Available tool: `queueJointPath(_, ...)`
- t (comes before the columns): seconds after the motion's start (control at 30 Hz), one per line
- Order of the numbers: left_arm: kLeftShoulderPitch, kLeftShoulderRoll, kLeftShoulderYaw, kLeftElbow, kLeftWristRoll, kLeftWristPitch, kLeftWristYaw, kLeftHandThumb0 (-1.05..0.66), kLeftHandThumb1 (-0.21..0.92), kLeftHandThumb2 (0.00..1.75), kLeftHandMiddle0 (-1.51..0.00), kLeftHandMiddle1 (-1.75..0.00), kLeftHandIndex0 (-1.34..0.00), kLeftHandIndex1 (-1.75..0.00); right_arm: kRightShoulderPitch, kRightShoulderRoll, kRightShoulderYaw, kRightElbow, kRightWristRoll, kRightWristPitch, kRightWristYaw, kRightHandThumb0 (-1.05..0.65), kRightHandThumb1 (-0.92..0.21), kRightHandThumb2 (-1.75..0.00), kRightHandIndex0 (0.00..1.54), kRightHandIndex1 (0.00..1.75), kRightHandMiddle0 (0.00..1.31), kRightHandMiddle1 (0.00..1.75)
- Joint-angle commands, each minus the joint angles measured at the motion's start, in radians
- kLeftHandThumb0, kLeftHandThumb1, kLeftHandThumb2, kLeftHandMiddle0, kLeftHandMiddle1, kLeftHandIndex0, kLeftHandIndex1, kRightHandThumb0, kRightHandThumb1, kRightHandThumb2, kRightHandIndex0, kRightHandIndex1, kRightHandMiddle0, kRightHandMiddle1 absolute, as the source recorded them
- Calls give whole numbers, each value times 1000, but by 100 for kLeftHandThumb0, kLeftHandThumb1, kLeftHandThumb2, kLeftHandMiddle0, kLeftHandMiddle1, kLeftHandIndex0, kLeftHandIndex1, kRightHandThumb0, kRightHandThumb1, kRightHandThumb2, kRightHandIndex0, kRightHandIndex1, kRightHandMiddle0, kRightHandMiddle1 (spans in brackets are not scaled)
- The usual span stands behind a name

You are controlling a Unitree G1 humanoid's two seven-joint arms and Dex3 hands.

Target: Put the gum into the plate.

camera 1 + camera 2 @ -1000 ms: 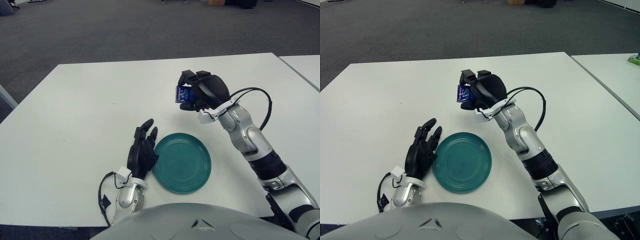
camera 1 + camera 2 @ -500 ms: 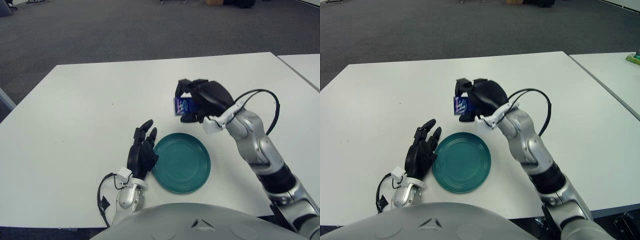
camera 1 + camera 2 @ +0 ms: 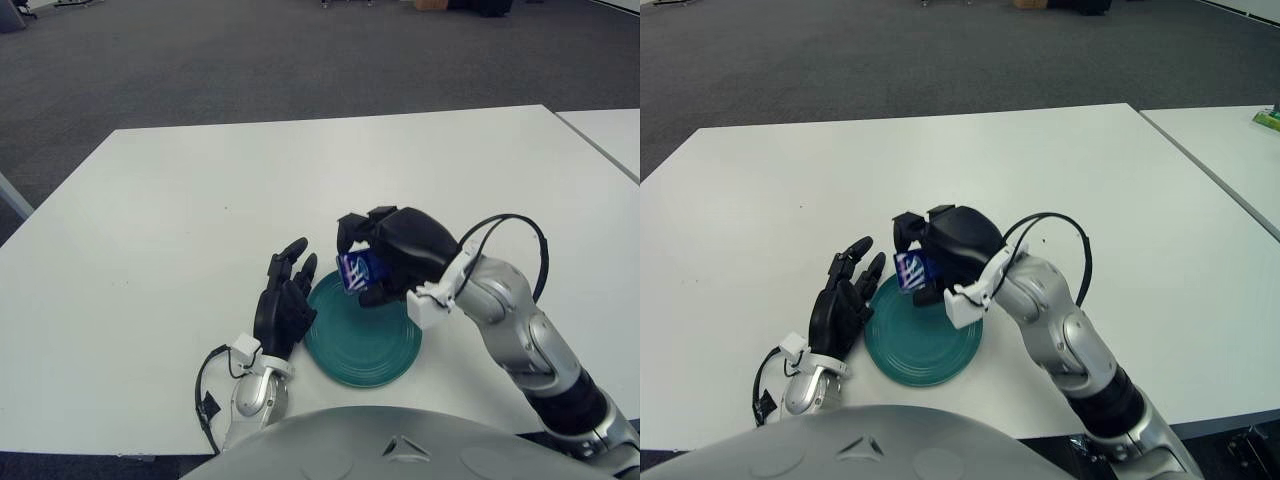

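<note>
The right hand [image 3: 385,262] is gripping the blue gum pack [image 3: 354,271] between its fingers, holding it just above the far-left rim of the teal plate [image 3: 370,345] on the white table [image 3: 150,200]. Only the lowering and release are left. The left hand [image 3: 285,305], fingers loosely extended, is showing just left of the plate.

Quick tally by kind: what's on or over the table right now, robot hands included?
Gum pack: 1, blue, held in the right hand over the plate
Plate: 1, teal, on the white table
Robot hands: 2, the left hand open beside the plate's left edge
Total: 4
</note>
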Motion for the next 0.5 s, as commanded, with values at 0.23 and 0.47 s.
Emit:
queueJointPath(0.23,20,-1,-1,-55,143,-8,69,-105,92,109,-37,0,0,-63,15,-41,5,63,-75,-190,-130,-42,-66,-89,122,175,101,175)
queueJointPath(0.47,21,-22,2,-66,105,53,75,-105,92,111,-34,0,0,-59,54,-54,23,112,-46,-249,-131,-44,-51,-109,122,175,88,175)
